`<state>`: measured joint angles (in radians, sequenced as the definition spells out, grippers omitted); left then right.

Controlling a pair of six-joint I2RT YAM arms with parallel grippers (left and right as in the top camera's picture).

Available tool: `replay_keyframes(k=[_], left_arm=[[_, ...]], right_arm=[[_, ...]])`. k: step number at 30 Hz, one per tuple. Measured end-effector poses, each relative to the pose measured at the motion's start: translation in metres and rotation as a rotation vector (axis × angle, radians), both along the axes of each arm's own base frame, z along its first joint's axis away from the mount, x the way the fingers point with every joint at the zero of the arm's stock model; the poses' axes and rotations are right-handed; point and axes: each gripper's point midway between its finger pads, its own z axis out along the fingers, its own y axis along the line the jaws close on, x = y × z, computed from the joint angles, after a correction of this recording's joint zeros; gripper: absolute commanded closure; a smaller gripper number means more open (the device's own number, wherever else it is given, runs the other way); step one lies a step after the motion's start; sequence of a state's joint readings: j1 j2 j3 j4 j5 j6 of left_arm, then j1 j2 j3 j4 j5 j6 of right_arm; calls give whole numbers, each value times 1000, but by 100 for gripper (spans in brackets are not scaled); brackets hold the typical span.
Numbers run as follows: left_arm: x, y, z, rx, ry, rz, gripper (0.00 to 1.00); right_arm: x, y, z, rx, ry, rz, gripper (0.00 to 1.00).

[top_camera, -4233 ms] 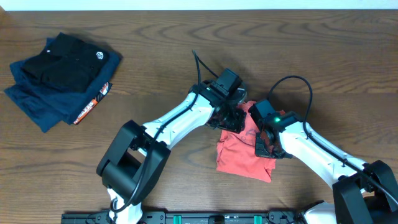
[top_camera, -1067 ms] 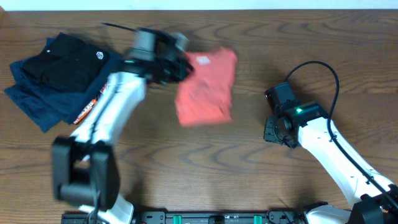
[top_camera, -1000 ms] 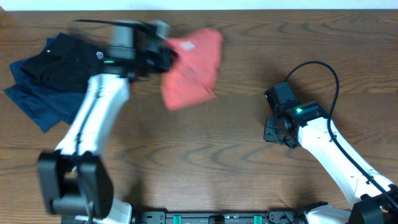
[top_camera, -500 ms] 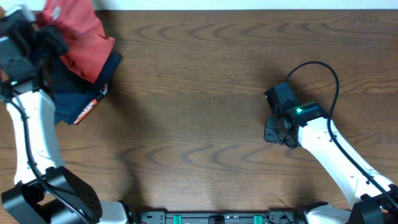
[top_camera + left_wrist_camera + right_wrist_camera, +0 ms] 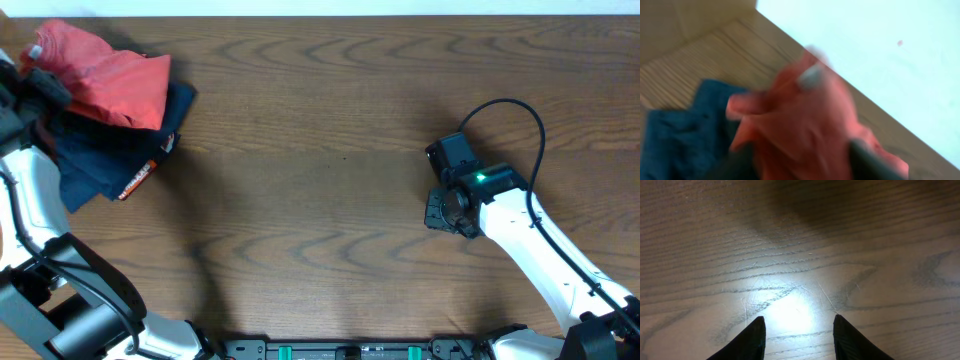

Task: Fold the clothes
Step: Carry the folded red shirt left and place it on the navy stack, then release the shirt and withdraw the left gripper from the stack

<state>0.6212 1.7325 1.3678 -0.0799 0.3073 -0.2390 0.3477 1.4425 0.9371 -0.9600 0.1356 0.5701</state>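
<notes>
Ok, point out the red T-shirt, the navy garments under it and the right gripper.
red T-shirt (image 5: 110, 78): overhead view, middle of the crumpled cloth.
navy garments (image 5: 85, 165): overhead view, lower part showing below the shirt.
right gripper (image 5: 798, 322): right wrist view, midway between its two fingertips.

We find the overhead view evenly lit and sharp, with soft shadows across the desk (image 5: 330, 200). The left wrist view is smeared by motion blur; the coral T-shirt (image 5: 800, 135) seems out of focus. Glare whitens the wood between the dark tips of the right claw (image 5: 797, 325).
</notes>
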Motion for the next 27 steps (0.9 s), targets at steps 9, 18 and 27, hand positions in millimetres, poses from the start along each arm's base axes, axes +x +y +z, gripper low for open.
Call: replay_keyframes(k=[9, 18, 27], left_arm=[[-20, 23, -5, -30, 16, 40, 2], [32, -98, 8, -22, -10, -299, 2], [9, -319, -49, -1, 325, -744, 2]], right_arm=[[7, 2, 1, 9, -28, 6, 32], [28, 14, 5, 64, -114, 16, 1], [100, 43, 38, 173, -434, 69, 1]])
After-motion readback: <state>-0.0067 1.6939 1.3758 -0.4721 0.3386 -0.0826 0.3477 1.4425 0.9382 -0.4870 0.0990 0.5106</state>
